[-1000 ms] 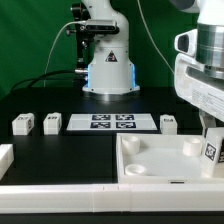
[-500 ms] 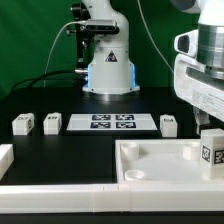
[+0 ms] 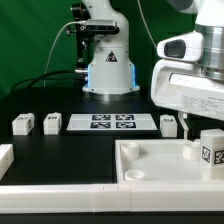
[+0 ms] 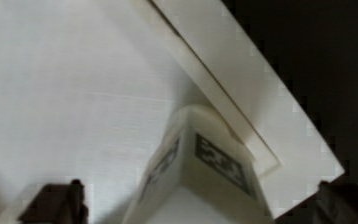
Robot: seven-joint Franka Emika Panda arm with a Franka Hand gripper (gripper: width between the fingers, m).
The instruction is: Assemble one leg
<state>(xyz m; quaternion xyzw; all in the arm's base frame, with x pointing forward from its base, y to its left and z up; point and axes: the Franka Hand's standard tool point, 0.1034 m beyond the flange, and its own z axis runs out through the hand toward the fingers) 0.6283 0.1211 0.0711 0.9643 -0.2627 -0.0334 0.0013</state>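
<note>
A leg [image 3: 209, 148], a small white post with tags on two adjoining faces, stands upright in the near right corner of the large white square piece [image 3: 150, 165] at the exterior view's right. My gripper [image 3: 203, 125] hovers just above it, open. In the wrist view the leg [image 4: 211, 160] sits between the two dark fingertips [image 4: 55, 200], with a gap on each side; the gripper [image 4: 201, 208] does not touch it. The square piece's white floor [image 4: 69, 100] fills most of that view.
Three more small white legs [image 3: 22, 124] [image 3: 51, 123] [image 3: 169, 124] stand in a row on the black table beside the marker board [image 3: 112, 122]. The arm's base [image 3: 108, 70] is behind them. A white part [image 3: 5, 155] lies at the left edge.
The gripper has let go of the leg and shifted toward the exterior view's left. The leg stays standing in the square piece's corner.
</note>
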